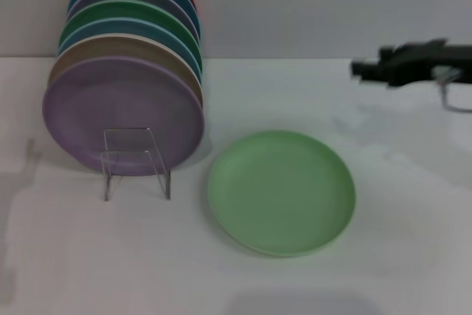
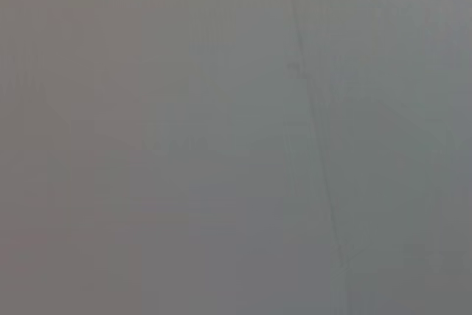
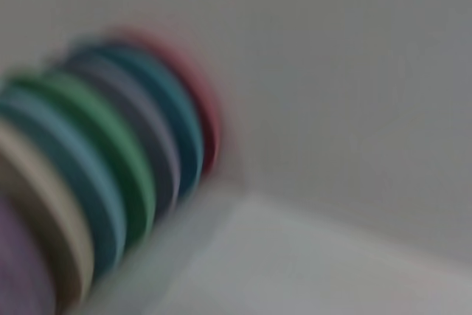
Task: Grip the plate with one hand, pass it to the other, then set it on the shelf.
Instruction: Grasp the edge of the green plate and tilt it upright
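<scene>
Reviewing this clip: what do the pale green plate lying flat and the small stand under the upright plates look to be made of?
The plate looks like matte plastic: even pale mint colour, soft sheen, no glaze glare, low moulded rim. The shelf looks like thin metal wire: the lilac plate and table show through it. Both are judged by look only.

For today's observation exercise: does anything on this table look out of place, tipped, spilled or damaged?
Only one thing stands out: the pale green plate lies flat on the table, apart from the rack, where the other plates stand upright in a row. Nothing looks spilled or broken. The right gripper hangs off to the right, well clear of the plate.
</scene>
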Controlling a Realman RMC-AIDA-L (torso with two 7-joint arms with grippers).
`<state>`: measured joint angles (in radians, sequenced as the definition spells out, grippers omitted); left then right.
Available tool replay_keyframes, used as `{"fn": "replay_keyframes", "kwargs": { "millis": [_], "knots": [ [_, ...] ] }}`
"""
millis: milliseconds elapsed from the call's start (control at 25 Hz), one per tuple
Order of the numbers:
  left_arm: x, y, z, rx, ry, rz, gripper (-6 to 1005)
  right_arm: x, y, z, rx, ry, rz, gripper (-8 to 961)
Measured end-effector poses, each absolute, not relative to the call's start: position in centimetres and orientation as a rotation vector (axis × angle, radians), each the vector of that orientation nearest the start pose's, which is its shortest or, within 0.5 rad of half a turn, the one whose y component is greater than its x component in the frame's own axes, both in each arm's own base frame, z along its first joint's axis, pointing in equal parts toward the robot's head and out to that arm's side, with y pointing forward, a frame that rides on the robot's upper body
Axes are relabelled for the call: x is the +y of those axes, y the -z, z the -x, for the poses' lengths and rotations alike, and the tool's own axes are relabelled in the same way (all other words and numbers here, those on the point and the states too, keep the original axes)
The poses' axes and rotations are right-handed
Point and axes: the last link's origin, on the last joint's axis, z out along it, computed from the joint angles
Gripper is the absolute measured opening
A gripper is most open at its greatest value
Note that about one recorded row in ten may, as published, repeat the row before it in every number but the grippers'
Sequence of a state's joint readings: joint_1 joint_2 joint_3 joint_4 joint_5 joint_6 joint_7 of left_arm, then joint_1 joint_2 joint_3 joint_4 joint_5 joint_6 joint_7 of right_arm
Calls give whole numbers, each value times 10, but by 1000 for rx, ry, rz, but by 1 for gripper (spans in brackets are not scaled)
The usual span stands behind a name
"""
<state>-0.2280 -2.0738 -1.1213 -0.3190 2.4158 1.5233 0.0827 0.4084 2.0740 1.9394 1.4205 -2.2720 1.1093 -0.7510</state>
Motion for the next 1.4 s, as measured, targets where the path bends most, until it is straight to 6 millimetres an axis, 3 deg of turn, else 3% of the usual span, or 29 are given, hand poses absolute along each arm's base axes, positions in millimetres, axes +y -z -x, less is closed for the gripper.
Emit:
{"fn": "replay_keyframes", "kwargs": {
  "millis": [80, 280, 1080, 1400],
  "knots": [
    [277, -44, 326, -213, 750, 1246, 813, 393, -41, -194, 924, -74, 2331, 585],
    [278, -43, 325, -214, 753, 1253, 813, 397, -29, -196, 978, 116, 2341, 585],
    [280, -41, 324, -246, 797, 1266, 813, 396, 7, -213, 1048, 258, 2387, 586],
    [281, -42, 324, -243, 797, 1268, 812, 397, 13, -216, 1065, 269, 2388, 586]
  ]
}}
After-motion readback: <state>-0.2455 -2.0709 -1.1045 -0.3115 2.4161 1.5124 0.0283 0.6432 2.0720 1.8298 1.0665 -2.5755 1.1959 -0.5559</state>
